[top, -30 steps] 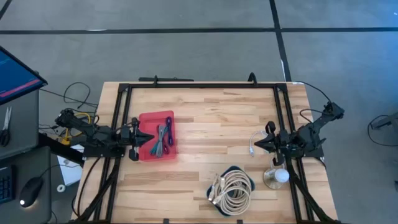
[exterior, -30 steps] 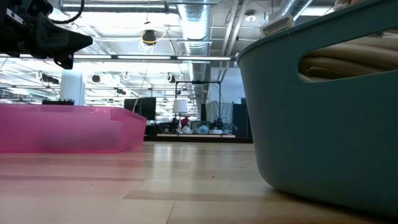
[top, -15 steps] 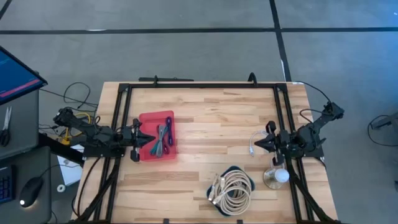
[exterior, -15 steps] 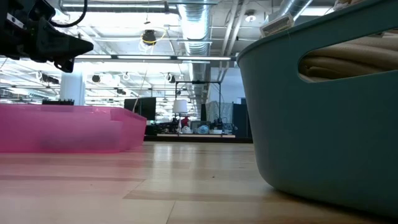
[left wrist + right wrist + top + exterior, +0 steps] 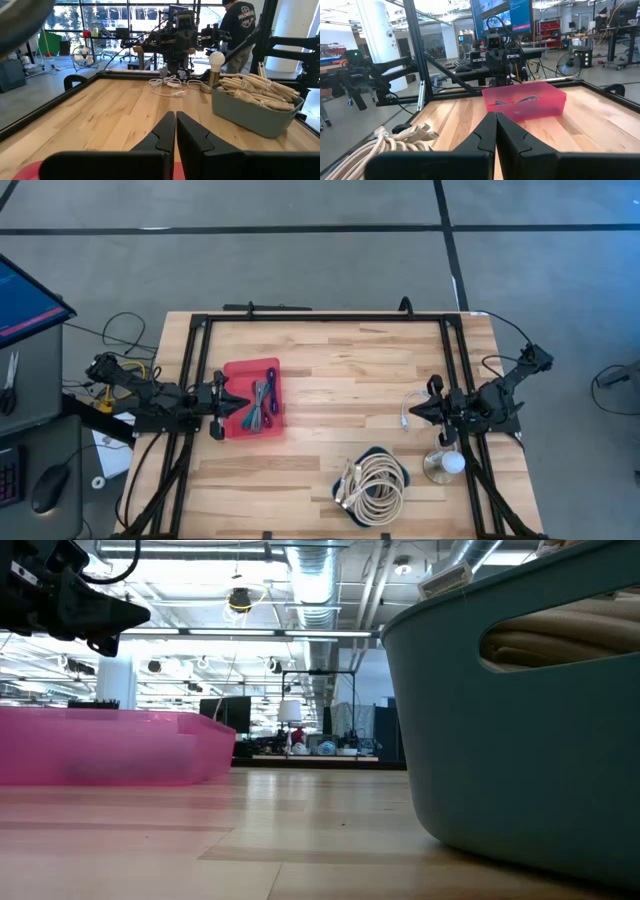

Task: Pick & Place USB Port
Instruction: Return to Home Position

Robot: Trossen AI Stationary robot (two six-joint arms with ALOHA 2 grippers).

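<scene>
The table (image 5: 340, 395) is pale planked wood with a smooth satin sheen. On the table, the red bin (image 5: 245, 365) is translucent glossy plastic and the blue bin (image 5: 480, 740) is matt opaque plastic. The frame (image 5: 320, 317) edging the table is matt black metal.

Light wood tabletop (image 5: 340, 390) in a black frame (image 5: 320, 317), red bin (image 5: 238, 385) toward the left, blue bin (image 5: 500, 740) near the front edge, loose white cable (image 5: 407, 408) and white bulb (image 5: 452, 463) at right.

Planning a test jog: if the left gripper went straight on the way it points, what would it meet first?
Likely the right gripper opposite: the shut left gripper sits above the red bin; the white cable lies lower. Height is uncertain.
</scene>
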